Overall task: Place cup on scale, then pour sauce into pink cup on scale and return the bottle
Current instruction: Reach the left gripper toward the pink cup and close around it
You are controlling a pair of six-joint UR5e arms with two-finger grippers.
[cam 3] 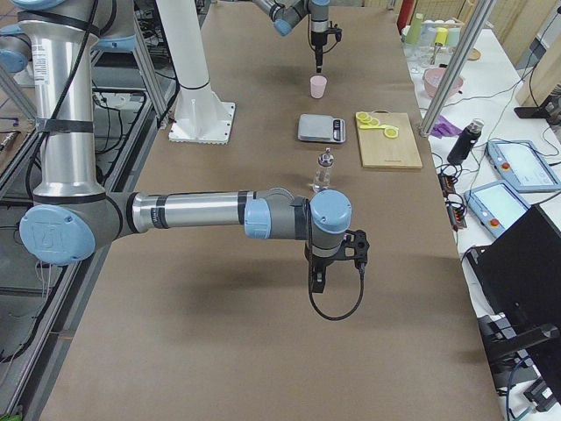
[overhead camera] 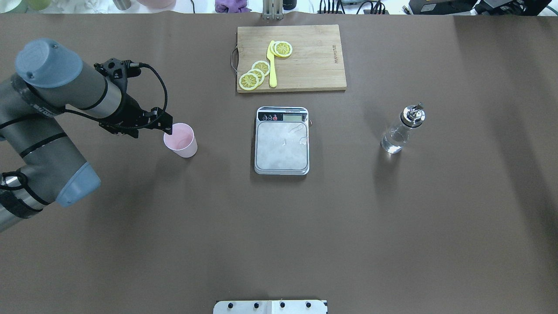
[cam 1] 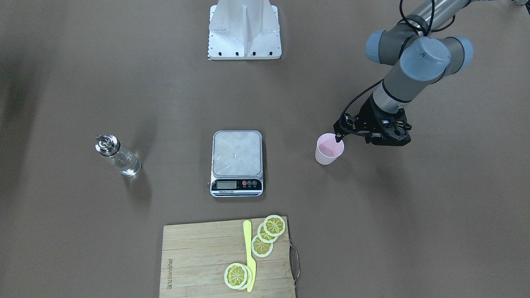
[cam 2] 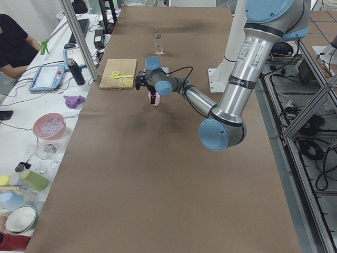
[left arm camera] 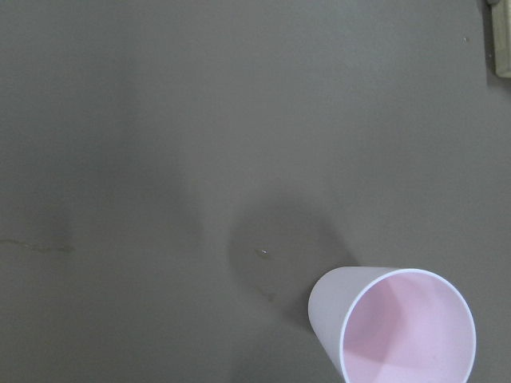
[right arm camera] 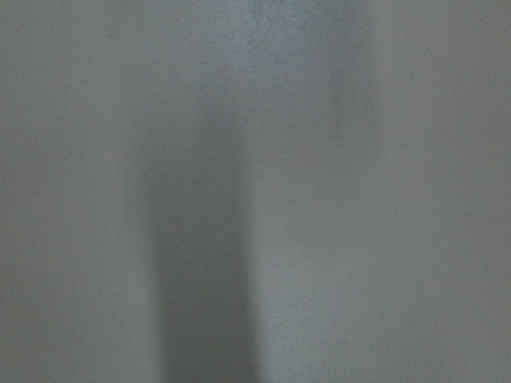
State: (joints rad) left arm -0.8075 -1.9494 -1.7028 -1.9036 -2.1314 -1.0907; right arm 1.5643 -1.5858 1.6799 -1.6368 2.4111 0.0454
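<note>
Cup: the pink cup stands upright on the brown table, on the robot's left side and well apart from the scale. I see no liquid in it.
Scale: the scale lies in the middle of the table, and the cup is not yet on its steel platform.
Bottle: the bottle stands upright on the robot's right side, well apart from the scale, with nothing holding it. The clear sauce sits in its lower part.
Left gripper: the left gripper hangs at the cup's rim, on the side away from the scale. Its jaws are open.
Right gripper: the right gripper is over bare table, away from the bottle. Its jaws are open.
Done so far: nothing, as I judge it.
Still to do: grasp the cup, put it on the scale, pour, and return the bottle.
</note>
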